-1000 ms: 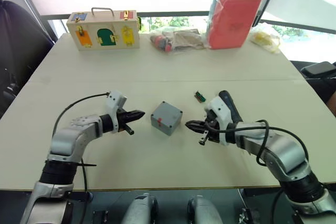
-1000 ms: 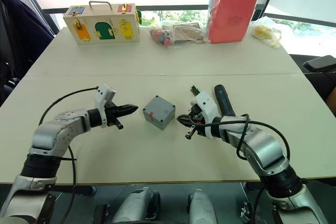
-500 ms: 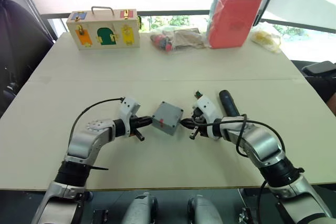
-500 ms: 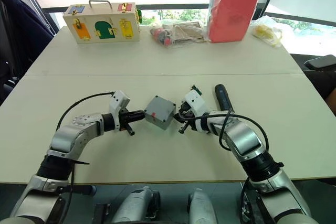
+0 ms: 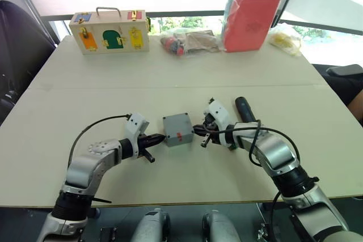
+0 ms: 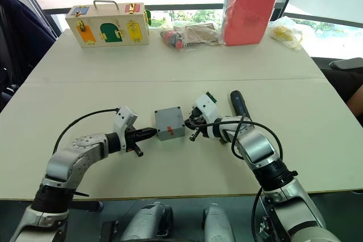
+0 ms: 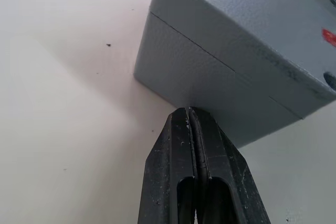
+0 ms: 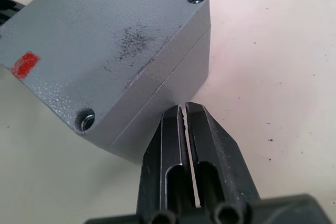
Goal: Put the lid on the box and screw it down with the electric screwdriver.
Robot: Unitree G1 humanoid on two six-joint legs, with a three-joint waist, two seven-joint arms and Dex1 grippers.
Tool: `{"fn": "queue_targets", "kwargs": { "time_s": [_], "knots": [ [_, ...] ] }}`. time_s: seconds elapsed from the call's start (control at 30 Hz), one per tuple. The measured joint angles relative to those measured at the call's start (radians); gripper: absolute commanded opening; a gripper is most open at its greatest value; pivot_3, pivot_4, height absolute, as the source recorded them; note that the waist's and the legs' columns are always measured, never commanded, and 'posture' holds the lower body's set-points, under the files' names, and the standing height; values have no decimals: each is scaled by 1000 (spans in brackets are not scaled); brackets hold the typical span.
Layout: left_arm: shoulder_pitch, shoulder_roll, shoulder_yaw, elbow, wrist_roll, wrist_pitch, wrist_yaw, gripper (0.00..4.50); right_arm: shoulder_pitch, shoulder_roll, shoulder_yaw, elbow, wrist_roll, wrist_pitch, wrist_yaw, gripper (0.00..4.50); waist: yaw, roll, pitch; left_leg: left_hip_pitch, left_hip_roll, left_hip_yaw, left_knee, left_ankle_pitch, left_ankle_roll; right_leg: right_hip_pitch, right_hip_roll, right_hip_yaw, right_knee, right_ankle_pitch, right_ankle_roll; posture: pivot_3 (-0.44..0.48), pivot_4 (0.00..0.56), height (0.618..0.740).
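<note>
The grey box (image 5: 177,129) sits mid-table with the lid (image 8: 105,40) closed on it. A thin seam runs between them, and a red mark shows on the side facing me. My left gripper (image 5: 159,138) is shut, its tips pressed against the box's left wall. My right gripper (image 5: 197,129) is shut too, its tips against the right wall, so the box is pinched between them. The dark electric screwdriver (image 5: 244,109) lies on the table just behind my right wrist, held by neither gripper.
A small green block (image 6: 210,95) lies near the right wrist. Along the far edge stand a wooden case with coloured doors (image 5: 109,31), a clear bag of parts (image 5: 190,42), a red pouch in plastic (image 5: 251,20) and a yellow bag (image 5: 285,39).
Both grippers have closed in from either side until they touch the box. The box has turned from corner-on to square between them.
</note>
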Motion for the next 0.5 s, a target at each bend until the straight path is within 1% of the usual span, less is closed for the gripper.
{"fn": "queue_targets", "kwargs": {
  "time_s": [0.5],
  "knots": [
    [-4,14,55,-6,-5,13,24,0,0,25,5,-52,3,49,15,70,0,0,0,0,0,0,0,0,0,0,1,0,0,0,0,0,150,740]
  ]
}}
